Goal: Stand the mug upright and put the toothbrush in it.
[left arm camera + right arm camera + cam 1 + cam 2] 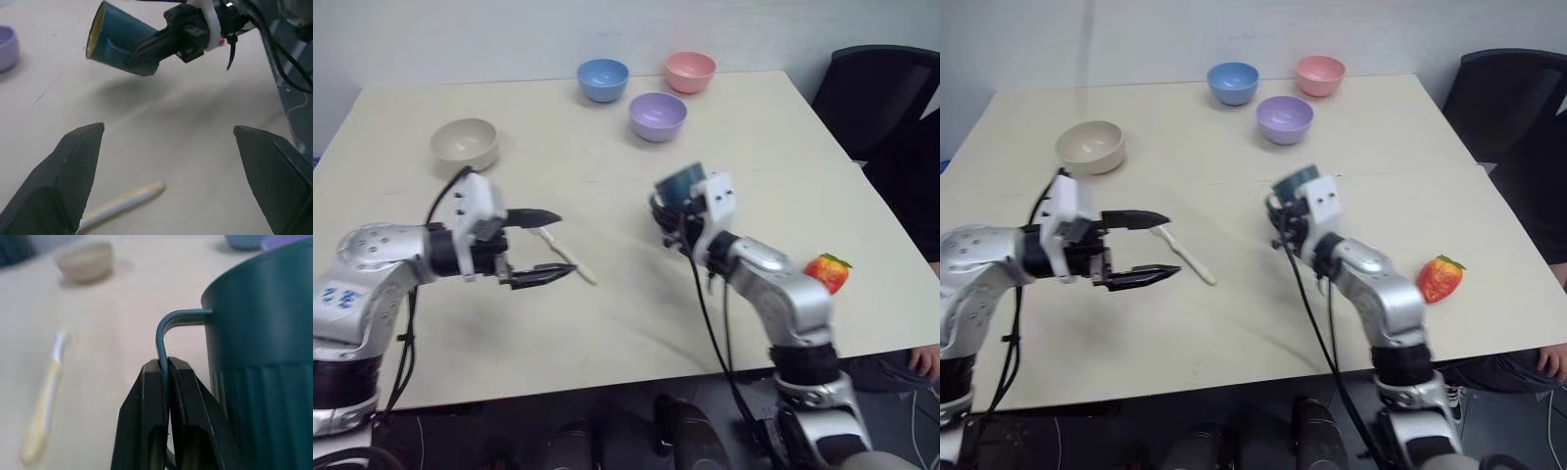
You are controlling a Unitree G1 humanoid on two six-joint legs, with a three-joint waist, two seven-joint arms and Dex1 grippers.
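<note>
The dark teal mug hangs tilted above the table, its yellow inside showing in the left wrist view. My right gripper is shut on the mug's thin loop handle, with both fingers pinching it. The cream toothbrush lies flat on the table to the left of the mug. My left gripper stands open well above the table, pointing nearly level, without touching the toothbrush. In the left wrist view, its wide-spread fingertips frame the toothbrush's end.
A beige bowl sits at the back left. Blue, pink and purple bowls stand at the far middle. A toy strawberry lies near the right edge, and a black chair stands beyond that.
</note>
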